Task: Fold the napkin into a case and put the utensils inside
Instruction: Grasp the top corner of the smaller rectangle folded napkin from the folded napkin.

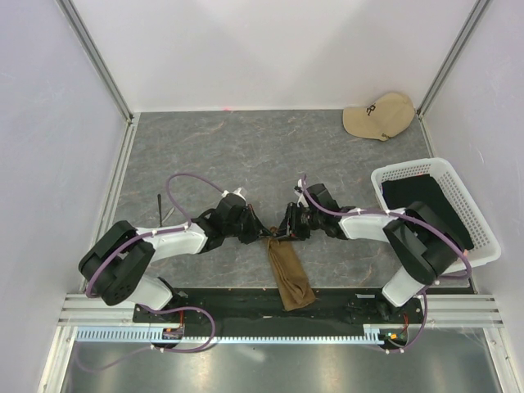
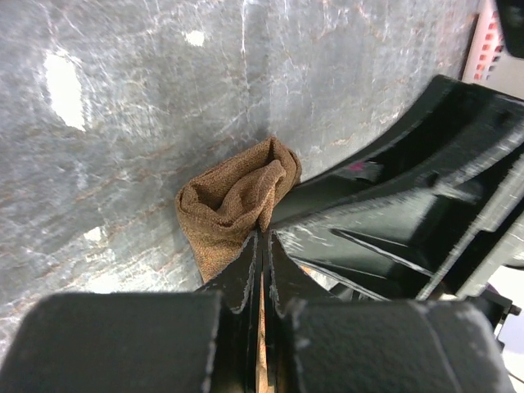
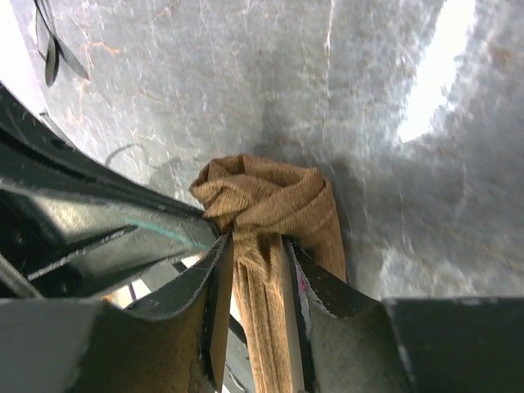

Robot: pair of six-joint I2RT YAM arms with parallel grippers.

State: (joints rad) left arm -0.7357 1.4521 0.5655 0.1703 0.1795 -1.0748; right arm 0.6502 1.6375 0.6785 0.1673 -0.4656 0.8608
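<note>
The olive-brown napkin (image 1: 288, 274) lies as a narrow folded strip on the near middle of the table, its lower end reaching over the black base rail. Both grippers meet at its far end. My left gripper (image 1: 260, 236) (image 2: 264, 237) is shut on an edge of the bunched cloth (image 2: 233, 205). My right gripper (image 1: 279, 232) (image 3: 254, 246) stands with its jaws apart, the gathered napkin (image 3: 266, 205) running between the fingers. A slim dark piece (image 1: 162, 209), seemingly one of the utensils, lies on the table to the left. I see another slim, greyish utensil beside it.
A white mesh basket (image 1: 409, 168) with black fabric (image 1: 426, 205) inside stands at the right edge. A beige cap (image 1: 378, 115) rests in the far right corner. White walls and metal rails close in the table.
</note>
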